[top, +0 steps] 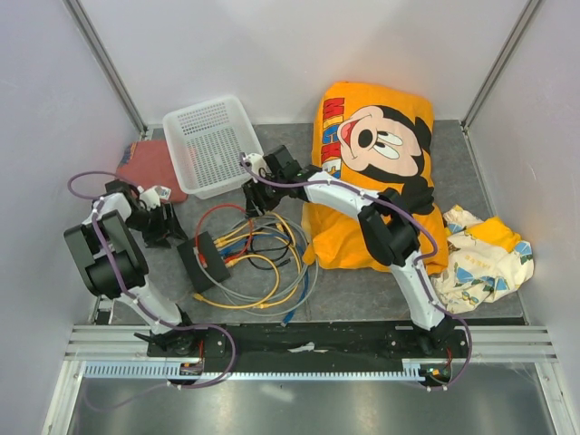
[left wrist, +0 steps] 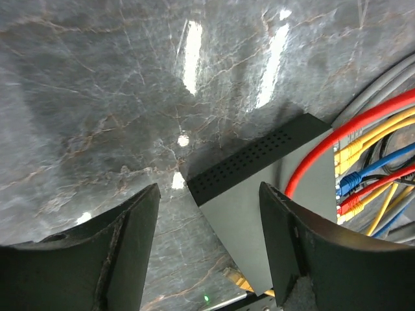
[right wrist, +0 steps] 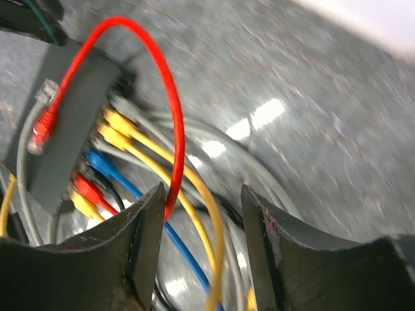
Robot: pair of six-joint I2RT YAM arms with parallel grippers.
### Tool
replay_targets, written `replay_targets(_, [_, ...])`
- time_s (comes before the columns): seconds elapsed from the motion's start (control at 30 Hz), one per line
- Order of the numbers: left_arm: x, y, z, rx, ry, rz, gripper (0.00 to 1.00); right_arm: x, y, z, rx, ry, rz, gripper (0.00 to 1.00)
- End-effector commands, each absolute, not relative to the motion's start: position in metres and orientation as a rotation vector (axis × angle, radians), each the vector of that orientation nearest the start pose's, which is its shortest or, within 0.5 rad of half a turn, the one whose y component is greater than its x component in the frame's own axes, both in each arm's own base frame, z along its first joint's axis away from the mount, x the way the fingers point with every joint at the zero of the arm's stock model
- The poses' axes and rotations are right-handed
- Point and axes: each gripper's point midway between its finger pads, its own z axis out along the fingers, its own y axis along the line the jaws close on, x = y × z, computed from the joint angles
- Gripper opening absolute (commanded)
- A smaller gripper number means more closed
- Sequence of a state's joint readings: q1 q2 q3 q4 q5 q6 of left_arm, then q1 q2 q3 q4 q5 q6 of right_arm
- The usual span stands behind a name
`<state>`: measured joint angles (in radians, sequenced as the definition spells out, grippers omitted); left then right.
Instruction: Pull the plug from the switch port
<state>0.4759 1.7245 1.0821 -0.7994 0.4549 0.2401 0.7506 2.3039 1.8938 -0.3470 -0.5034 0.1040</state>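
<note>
The flat black switch [top: 201, 261] lies on the grey table between the arms, with red, yellow, blue and grey cables [top: 263, 263] coiled to its right. In the right wrist view the switch [right wrist: 65, 136] holds yellow [right wrist: 113, 123], blue [right wrist: 97, 162] and red [right wrist: 84, 188] plugs in its sockets. One loose red plug [right wrist: 44, 126] rests on its top, and its red cable [right wrist: 170, 97] arches upward. My right gripper [right wrist: 202, 220] is open above the cables, with a yellow cable running between its fingers. My left gripper [left wrist: 207, 233] is open and empty beside the switch's back-left corner.
A white mesh basket [top: 213, 145] stands at the back. A red cloth [top: 149, 168] lies to its left. A large orange Mickey Mouse pillow [top: 372, 172] is on the right, and a patterned cloth [top: 485, 249] is at the far right. Walls enclose the table.
</note>
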Motion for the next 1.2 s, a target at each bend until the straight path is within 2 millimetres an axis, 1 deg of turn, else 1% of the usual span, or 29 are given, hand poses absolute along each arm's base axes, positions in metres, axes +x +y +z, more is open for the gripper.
replay_targets(0.0, [0.291, 0.062, 0.040, -0.235, 2.768, -0.639, 0.68, 0.377, 0.424, 0.111, -0.964, 2.193, 0.896, 0.59])
replay_targets(0.03, [0.292, 0.062, 0.039, -0.240, 2.766, -0.649, 0.67, 0.380, 0.415, 0.116, -0.940, 2.200, 0.867, 0.59])
replay_targets(0.07, [0.292, 0.060, 0.037, -0.244, 2.770, -0.670, 0.66, 0.378, 0.405, 0.109, -0.927, 2.232, 0.846, 0.57])
replay_targets(0.1, [0.293, 0.058, 0.037, -0.239, 2.770, -0.679, 0.66, 0.384, 0.392, 0.109, -0.903, 2.246, 0.827, 0.57])
replay_targets(0.13, [0.294, 0.057, 0.037, -0.232, 2.769, -0.683, 0.65, 0.383, 0.384, 0.123, -0.903, 2.218, 0.815, 0.57])
replay_targets(0.17, [0.295, 0.054, 0.037, -0.211, 2.765, -0.696, 0.65, 0.376, 0.374, 0.117, -0.924, 2.234, 0.795, 0.57])
replay_targets(0.2, [0.297, 0.049, 0.039, -0.182, 2.760, -0.702, 0.64, 0.374, 0.367, 0.121, -0.994, 2.188, 0.754, 0.58])
replay_targets(0.23, [0.297, 0.044, 0.040, -0.155, 2.754, -0.715, 0.64, 0.370, 0.362, 0.141, -1.016, 2.132, 0.743, 0.59])
replay_targets(0.27, [0.297, 0.040, 0.041, -0.122, 2.753, -0.719, 0.64, 0.363, 0.356, 0.138, -1.040, 2.131, 0.733, 0.61])
replay_targets(0.3, [0.297, 0.031, 0.041, -0.070, 2.761, -0.716, 0.64, 0.360, 0.355, 0.152, -1.061, 2.083, 0.733, 0.63])
replay_targets(0.33, [0.297, 0.025, 0.041, -0.043, 2.768, -0.716, 0.64, 0.357, 0.355, 0.155, -1.075, 2.069, 0.748, 0.64])
replay_targets(0.37, [0.297, 0.021, 0.040, -0.029, 2.779, -0.712, 0.64, 0.351, 0.361, 0.163, -1.097, 2.039, 0.808, 0.64])
replay_targets(0.43, [0.298, 0.011, 0.040, 0.007, 2.782, -0.721, 0.64, 0.349, 0.375, 0.169, -1.106, 2.017, 0.878, 0.64])
replay_targets(0.47, [0.299, 0.008, 0.040, 0.009, 2.781, -0.727, 0.64, 0.352, 0.388, 0.187, -1.118, 1.960, 0.917, 0.63])
replay_targets(0.5, [0.301, 0.004, 0.039, 0.025, 2.784, -0.726, 0.64, 0.352, 0.401, 0.179, -1.133, 1.970, 0.939, 0.63])
replay_targets(0.53, [0.303, 0.002, 0.037, 0.027, 2.791, -0.730, 0.63, 0.353, 0.410, 0.183, -1.132, 1.960, 0.967, 0.61])
replay_targets(0.57, [0.305, 0.001, 0.037, 0.013, 2.793, -0.736, 0.63, 0.359, 0.422, 0.202, -1.118, 1.916, 0.996, 0.61])
replay_targets(0.6, [0.308, 0.000, 0.038, 0.017, 2.788, -0.743, 0.63, 0.362, 0.433, 0.189, -1.115, 1.936, 1.039, 0.61])
replay_targets(0.63, [0.310, -0.001, 0.038, 0.007, 2.786, -0.753, 0.62, 0.370, 0.442, 0.203, -1.059, 1.937, 1.070, 0.61])
replay_targets(0.67, [0.312, -0.002, 0.039, 0.010, 2.780, -0.762, 0.62, 0.376, 0.446, 0.196, -1.036, 1.958, 1.067, 0.62])
replay_targets(0.7, [0.315, -0.002, 0.041, 0.015, 2.772, -0.764, 0.60, 0.386, 0.450, 0.182, -1.018, 1.975, 1.050, 0.61])
replay_targets(0.77, [0.316, -0.004, 0.043, 0.027, 2.760, -0.789, 0.58, 0.392, 0.456, 0.178, -1.004, 1.964, 1.060, 0.57])
replay_targets(0.8, [0.316, -0.005, 0.045, 0.029, 2.754, -0.792, 0.57, 0.393, 0.464, 0.167, -1.007, 1.971, 1.076, 0.56])
replay_targets(0.83, [0.315, -0.007, 0.046, 0.034, 2.753, -0.805, 0.57, 0.388, 0.470, 0.166, -1.024, 1.963, 1.115, 0.55])
replay_targets(0.87, [0.314, -0.010, 0.051, 0.048, 2.733, -0.824, 0.57, 0.388, 0.477, 0.172, -1.024, 1.947, 1.138, 0.54])
replay_targets(0.9, [0.313, -0.012, 0.054, 0.061, 2.719, -0.834, 0.56, 0.380, 0.486, 0.163, -1.047, 1.952, 1.164, 0.54])
replay_targets(1.0, [0.313, -0.014, 0.065, 0.085, 2.684, -0.830, 0.54, 0.367, 0.502, 0.156, -1.052, 1.954, 1.217, 0.53])
replay_targets(1.1, [0.316, -0.020, 0.075, 0.101, 2.643, -0.855, 0.53, 0.362, 0.507, 0.142, -1.044, 1.980, 1.248, 0.50])
replay_targets(1.17, [0.318, -0.021, 0.077, 0.099, 2.642, -0.854, 0.53, 0.365, 0.505, 0.130, -1.024, 2.015, 1.224, 0.50])
